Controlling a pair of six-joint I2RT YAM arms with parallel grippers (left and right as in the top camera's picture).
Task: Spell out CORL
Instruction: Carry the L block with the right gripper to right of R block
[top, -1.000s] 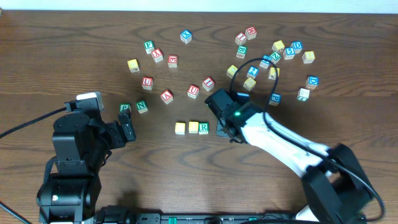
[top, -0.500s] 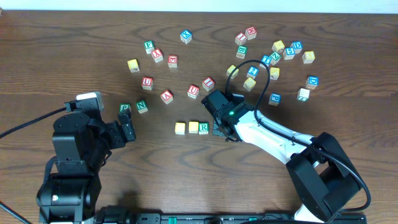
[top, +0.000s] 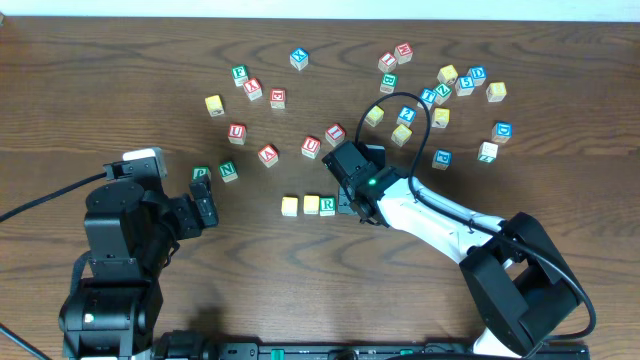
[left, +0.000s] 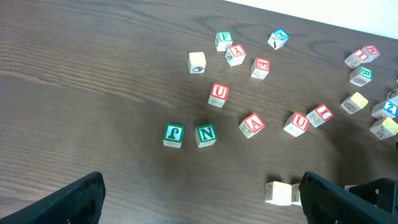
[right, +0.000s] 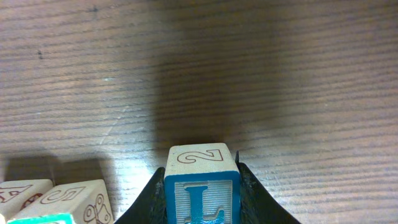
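The right pincer (right: 201, 199) is clenched on the L block (right: 200, 185), a pale wooden cube with a blue-framed letter face and an outlined 2 on its upper face. Black fingers (right: 157, 194) press its two sides. Whether the cube rests on the table (top: 120, 80) or hangs just above it cannot be told. The table is dark brown wood with fine, straight grain.

At the pincer's 9 o'clock lies the row of three blocks (top: 310, 205), two yellow-topped and one with a green R. The R is just beside the held cube.

From 10 to 2 o'clock, loose blocks (top: 311, 146) lie scattered, lettered in red, blue, green and yellow. A black cable (top: 400, 103) loops over some of them.

The left pincer (left: 200, 186) is released and gapes wide, with two green blocks (left: 173, 135) at its 12 o'clock.
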